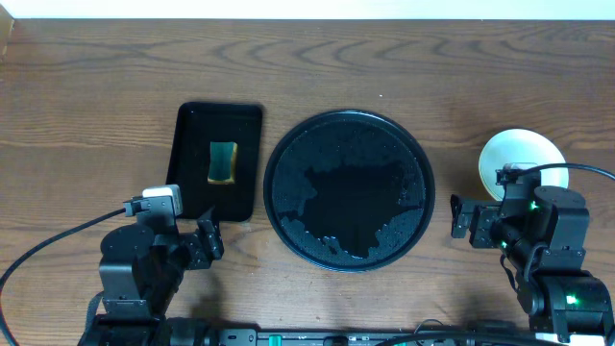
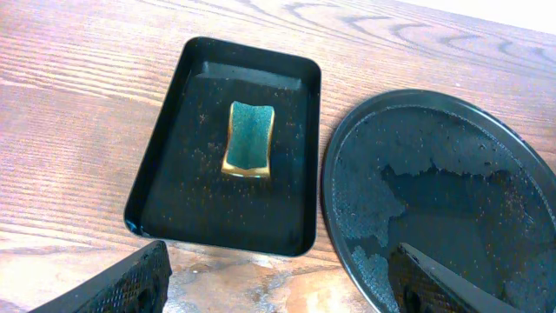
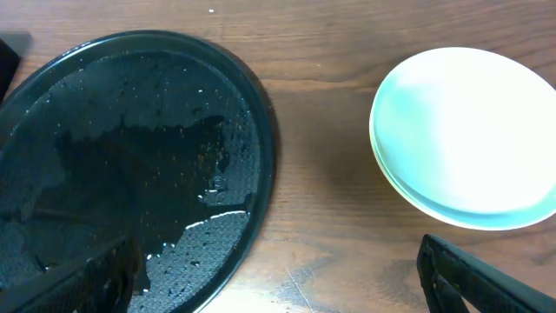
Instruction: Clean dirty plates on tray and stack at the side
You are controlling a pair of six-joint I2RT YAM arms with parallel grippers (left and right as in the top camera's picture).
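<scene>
Black and glossy, the large round tray (image 1: 348, 154) sits in the middle of the overhead frame on the wooden desk (image 1: 96, 96). A film of water and scattered droplets cover much of its surface. In the right wrist view the wet patch shines across the tray's centre and lower part.

To the right of it, apart from its rim, the plates (image 3: 465, 130) sit stacked on the desk. The top one is pale aqua and its bowl looks clean. At least one more rim shows under its lower left edge, but how many lie in the stack cannot be told. In the overhead view the right arm (image 1: 548, 240) covers the stack's lower edge.

Left of the round tray, just beside it, a smaller rectangular black tray (image 2: 174, 191) is speckled with drops. A sponge (image 2: 249, 139), teal on top and yellow beneath, lies near its middle.

The left fingers (image 2: 122, 283) are spread wide and hold nothing, at the bottom of the left wrist frame, below the rectangular tray's near edge. The right fingers (image 3: 486, 278) are likewise spread wide and empty. One is well above the desk, just right of the round tray, and the other sits below the plates.
</scene>
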